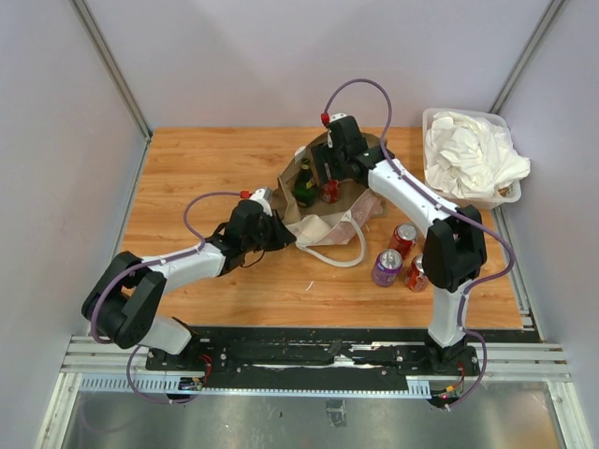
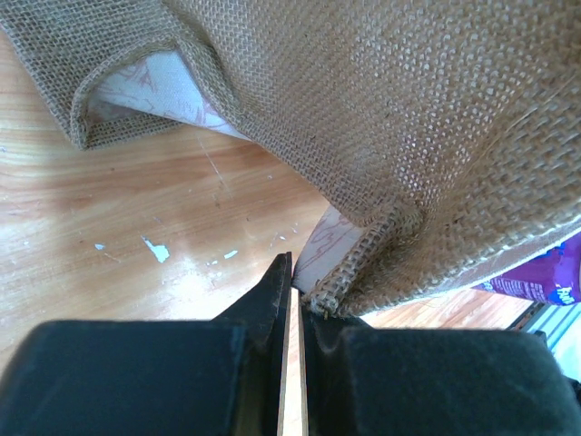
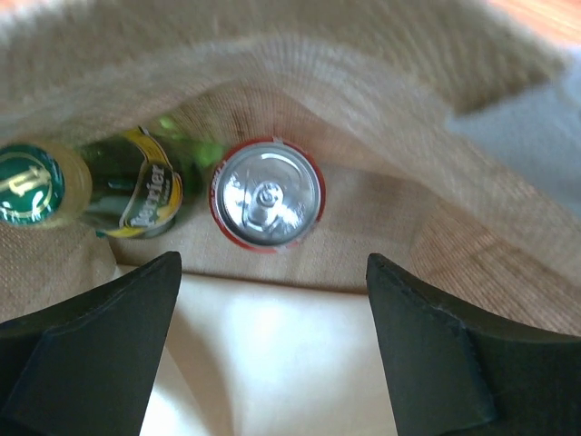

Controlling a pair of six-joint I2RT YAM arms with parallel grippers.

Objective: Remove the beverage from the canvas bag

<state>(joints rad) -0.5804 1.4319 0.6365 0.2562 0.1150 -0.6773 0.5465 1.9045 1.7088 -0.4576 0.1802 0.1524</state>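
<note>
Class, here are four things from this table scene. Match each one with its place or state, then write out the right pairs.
Column one:
1 green bottle
2 purple can
3 left gripper
4 white cloths

Column two:
A in the clear bin
B standing inside the canvas bag
C on the table, outside the bag
D shut on the bag's edge

Pairs: 1-B, 2-C, 3-D, 4-A

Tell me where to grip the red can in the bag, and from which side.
I'd grip the red can across its round side wall just under the rim, coming straight down from above: it stands upright, top facing the open right claw, with the green bottle close on one side.
</note>
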